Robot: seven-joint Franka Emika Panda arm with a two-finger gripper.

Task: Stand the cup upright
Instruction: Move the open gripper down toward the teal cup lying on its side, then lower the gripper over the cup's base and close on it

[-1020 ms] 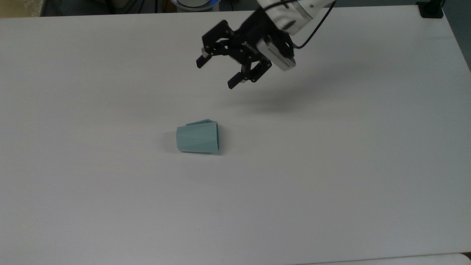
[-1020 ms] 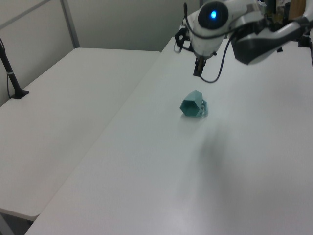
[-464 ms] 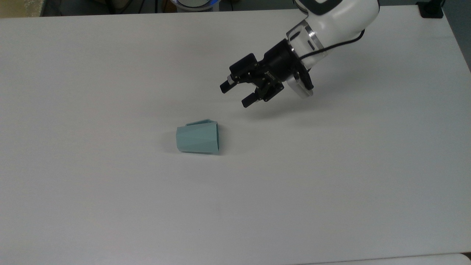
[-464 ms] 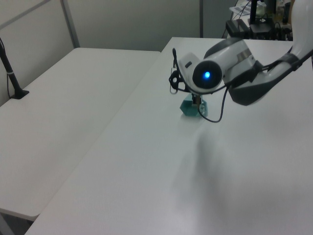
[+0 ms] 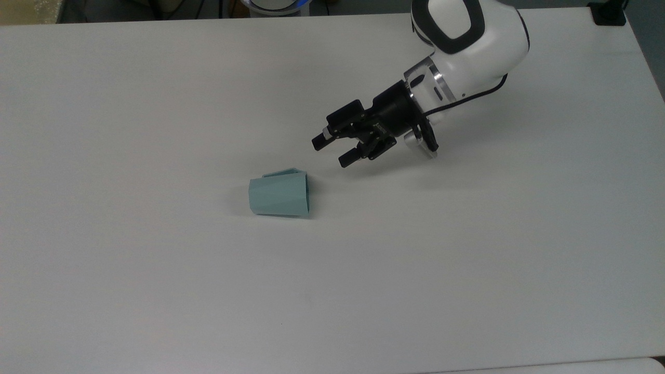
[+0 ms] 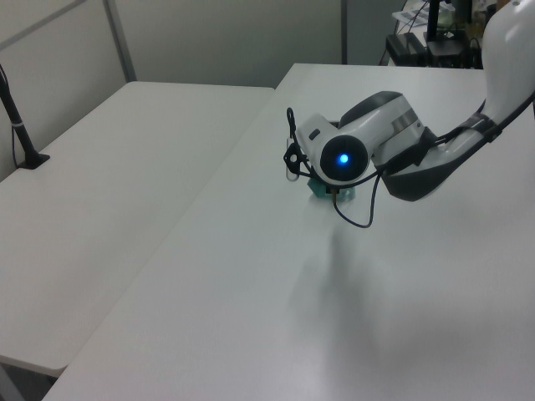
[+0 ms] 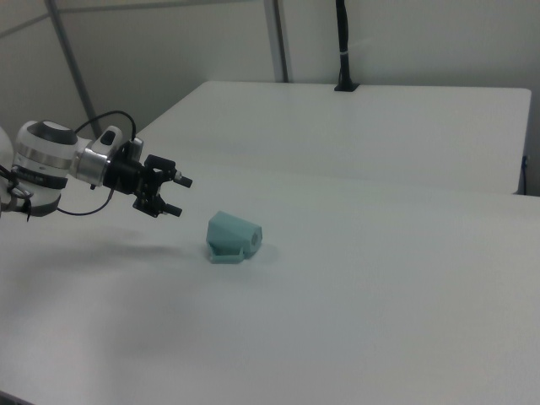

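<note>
The pale teal cup (image 5: 279,194) lies on its side on the white table (image 5: 156,291), its wide mouth toward the top view's right and its angular handle on the far side. My gripper (image 5: 330,152) hangs low over the table, up and to the right of the cup in the top view, tilted with its black fingers pointing at the cup's mouth end. It is open, holds nothing and is clear of the cup. In the right view the gripper (image 7: 181,197) is just left of the cup (image 7: 234,236). The left view has the cup (image 6: 322,191) mostly hidden behind my wrist.
A second white table (image 6: 125,167) adjoins this one, with a black post (image 6: 18,121) clamped at its far side. A black cable (image 5: 467,97) loops off my wrist. A black clamp (image 5: 608,13) sits at the table's far right corner in the top view.
My arm swung down and to the top view's right, and the gripper tilted a little further from pointing straight down. The cup stayed put.
</note>
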